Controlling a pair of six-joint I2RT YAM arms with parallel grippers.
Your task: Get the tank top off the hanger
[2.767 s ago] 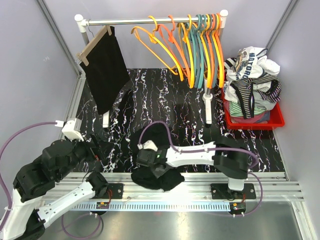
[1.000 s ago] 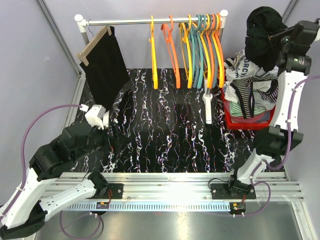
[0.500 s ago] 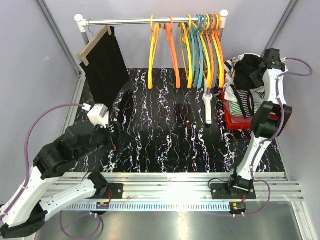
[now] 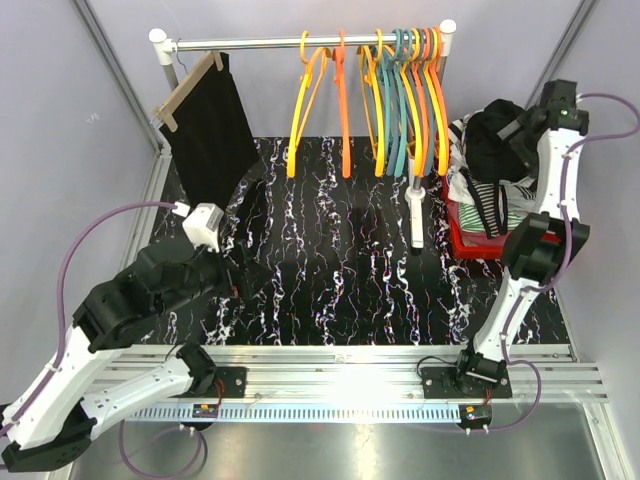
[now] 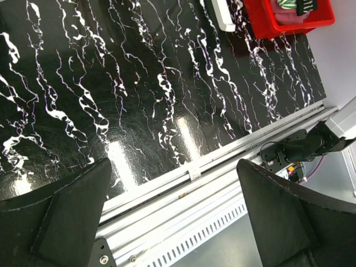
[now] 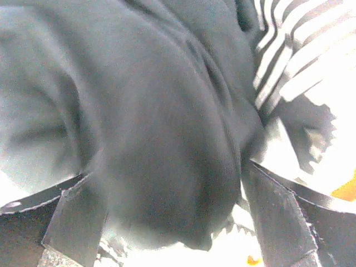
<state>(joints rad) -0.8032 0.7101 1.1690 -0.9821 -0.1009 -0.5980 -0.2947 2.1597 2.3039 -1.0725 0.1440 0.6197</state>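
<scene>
A black tank top lies bunched on top of the clothes pile in the red bin at the far right. My right gripper hovers just over it with its jaws wide apart. The dark cloth fills the right wrist view and bulges between the fingers, which do not pinch it. Another black garment hangs from a wooden hanger at the left end of the rail. My left gripper is open and empty over the table's front edge.
Bare orange, yellow and teal hangers hang on the rail of the white rack, whose feet stand on the black marbled table. Striped and printed clothes fill the bin. Grey walls close both sides.
The right arm came down from high above the bin onto the pile and its jaws opened, leaving the tank top there. The left arm crept forward. The loose hangers are swinging.
</scene>
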